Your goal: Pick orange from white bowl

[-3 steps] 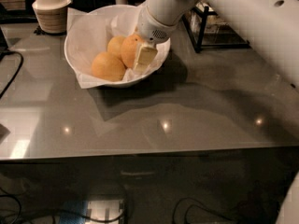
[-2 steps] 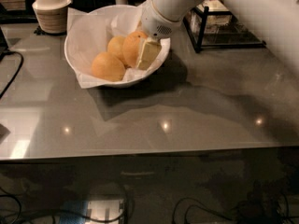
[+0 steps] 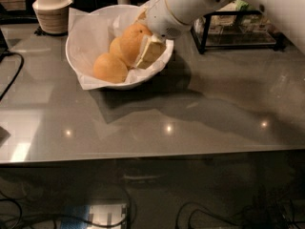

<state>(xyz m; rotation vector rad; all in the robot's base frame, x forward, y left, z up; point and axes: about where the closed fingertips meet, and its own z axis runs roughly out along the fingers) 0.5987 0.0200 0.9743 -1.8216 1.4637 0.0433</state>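
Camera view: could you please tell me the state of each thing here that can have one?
white bowl: upright, paper-lined, holding fruit.
orange: gripped, higher than its neighbours.
gripper: shut on the orange, at the bowl's right side.
paler fruits: resting loose in the bowl.
beige bowls: stacked, back left.

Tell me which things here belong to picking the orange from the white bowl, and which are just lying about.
Job:
orange, gripped in the claw above the bowl's right side
white bowl, paper-lined

Lying about:
two paler fruits in the bowl
stacked beige bowls, back left
black rack, back right
cable, left edge
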